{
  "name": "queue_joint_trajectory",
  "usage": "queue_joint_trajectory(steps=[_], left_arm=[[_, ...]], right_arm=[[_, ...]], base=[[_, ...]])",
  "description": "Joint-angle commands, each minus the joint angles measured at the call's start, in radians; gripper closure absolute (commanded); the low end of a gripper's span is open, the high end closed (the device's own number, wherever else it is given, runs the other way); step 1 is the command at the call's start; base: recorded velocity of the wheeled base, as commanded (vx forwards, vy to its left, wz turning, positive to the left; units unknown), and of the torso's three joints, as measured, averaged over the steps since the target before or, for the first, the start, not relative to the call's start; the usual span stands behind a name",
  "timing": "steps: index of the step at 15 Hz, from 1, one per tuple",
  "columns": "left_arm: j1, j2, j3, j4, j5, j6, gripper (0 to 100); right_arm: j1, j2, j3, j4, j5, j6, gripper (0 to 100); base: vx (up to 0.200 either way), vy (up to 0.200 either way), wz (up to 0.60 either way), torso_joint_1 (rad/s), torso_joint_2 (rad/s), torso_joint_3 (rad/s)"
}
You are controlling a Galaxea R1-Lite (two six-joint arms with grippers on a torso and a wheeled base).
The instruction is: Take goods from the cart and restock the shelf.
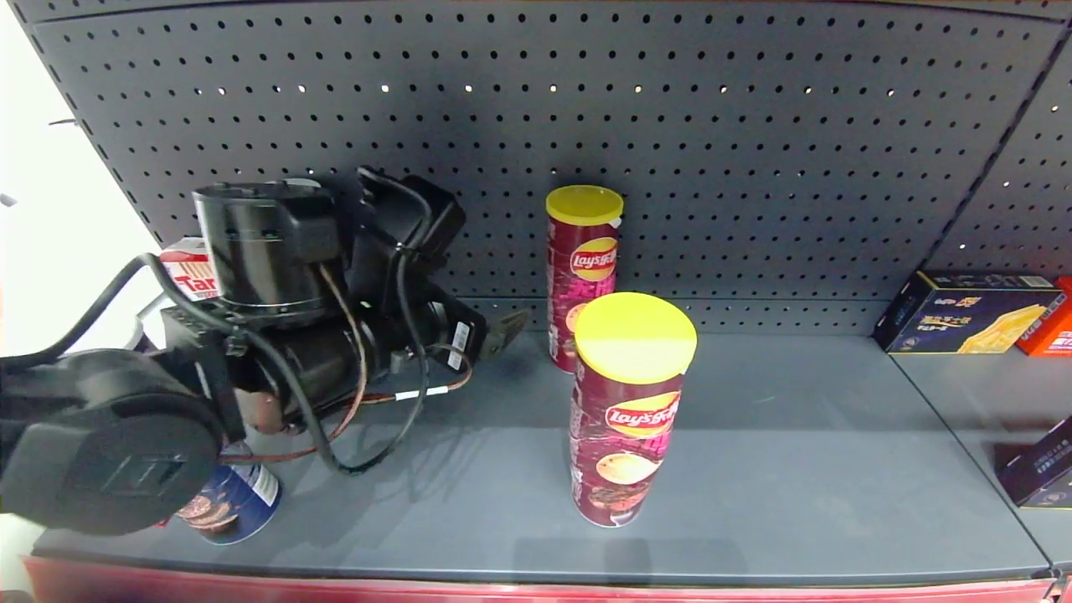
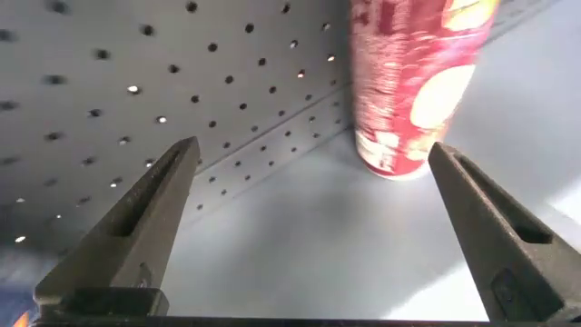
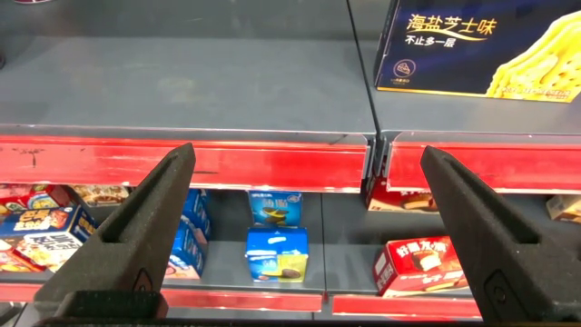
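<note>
Clearly two tall chip cans already stand upright on the shelf (image 1: 796,469). The back can (image 1: 584,268) is close to the pegboard wall (image 1: 670,126), and the front can (image 1: 628,419) is nearer the edge, directly in line with it. That makes a tidy front-to-back row, as goods are usually faced.

The left gripper (image 1: 502,327) lies low over the shelf just beside the back can, pointing at its base. Its fingers (image 2: 136,218) are spread wide with nothing between them. The can sits beyond the tips and apart from them, so I judge that can to be set down and released. Beneath and behind the left arm are a blue round tin (image 1: 234,502) and a red-and-white box (image 1: 191,268).

The right gripper (image 3: 307,153) hangs in front of the shelving, level with the red price rail (image 3: 272,154). Its fingers (image 3: 136,227) are also apart and empty, which suits an arm waiting out of the way. Below the rail, blue and red snack packs (image 3: 280,250) stand with gaps between them on a lower shelf. A dark box (image 1: 963,322) sits on the neighbouring bay.

Free shelf space beside the cans suggests that more stock could follow.
</note>
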Motion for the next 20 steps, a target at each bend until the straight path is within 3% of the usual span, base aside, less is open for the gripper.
queue_joint_trajectory(steps=[1,9,14,17,20], left_arm=[[-0.03,-0.137,0.079,0.003,0.001,-0.001,0],[-0.146,-0.37,0.251,0.006,0.028,0.01,0],[-0.183,-0.533,0.421,0.001,0.031,0.01,0],[-0.249,-0.648,0.529,0.004,0.029,0.009,0],[-0.254,-0.763,0.628,0.007,0.028,0.009,0]], right_arm=[[0.0,0.001,0.0,0.0,0.0,0.0,0],[0.0,0.001,0.0,0.0,0.0,0.0,0],[0.0,0.001,0.0,0.0,0.0,-0.002,0],[0.0,0.001,0.0,0.0,0.0,0.0,0],[0.0,0.001,0.0,0.0,0.0,-0.002,0]], base=[[0.0,0.0,0.0,0.0,0.0,0.0],[0.0,0.0,0.0,0.0,0.0,0.0],[0.0,0.0,0.0,0.0,0.0,0.0],[0.0,0.0,0.0,0.0,0.0,0.0],[0.0,0.0,0.0,0.0,0.0,0.0]])
